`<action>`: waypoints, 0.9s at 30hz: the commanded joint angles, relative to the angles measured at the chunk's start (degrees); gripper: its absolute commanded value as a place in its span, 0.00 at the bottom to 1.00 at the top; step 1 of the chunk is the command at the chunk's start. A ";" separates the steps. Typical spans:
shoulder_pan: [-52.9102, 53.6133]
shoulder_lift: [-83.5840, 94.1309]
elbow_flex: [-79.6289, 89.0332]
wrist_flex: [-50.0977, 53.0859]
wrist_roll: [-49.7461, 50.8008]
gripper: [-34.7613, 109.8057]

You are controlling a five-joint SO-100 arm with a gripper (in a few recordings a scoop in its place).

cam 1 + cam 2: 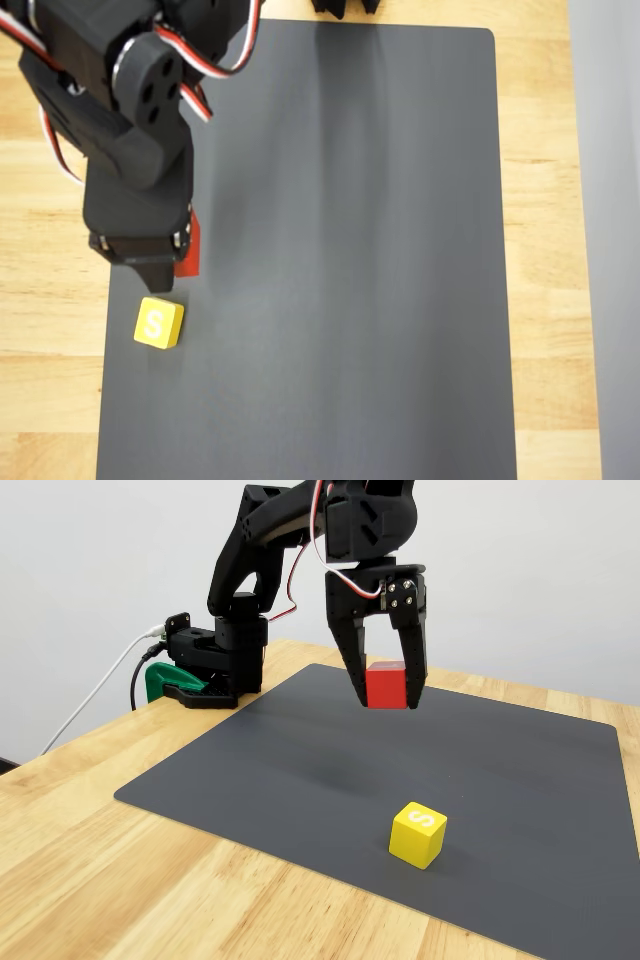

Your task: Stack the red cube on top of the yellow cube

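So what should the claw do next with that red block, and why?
Probably carry it toward the yellow cube and centre above it. The claw holds the red cube in the air, off to one side of the yellow one, which sits alone on the dark mat.

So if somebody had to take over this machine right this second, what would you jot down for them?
Claw: shut on the red cube, held in the air above the dark mat.
Yellow cube: sits on the mat near its front edge in the fixed view, S face up, nothing on it.
Done: red cube picked up and lifted.
Left: carry it over the yellow cube (in the overhead view the claw is not yet above it), lower it squarely on top, open the claw, back away.
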 commanded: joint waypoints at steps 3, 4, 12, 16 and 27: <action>2.99 -3.87 -10.72 16.70 -1.85 0.34; 3.34 -4.13 -11.07 16.70 -2.11 0.34; 6.42 -8.26 -15.38 16.70 -4.04 0.34; 7.82 -12.39 -20.13 16.70 -4.92 0.34; 6.42 -21.09 -29.27 16.79 -3.52 0.34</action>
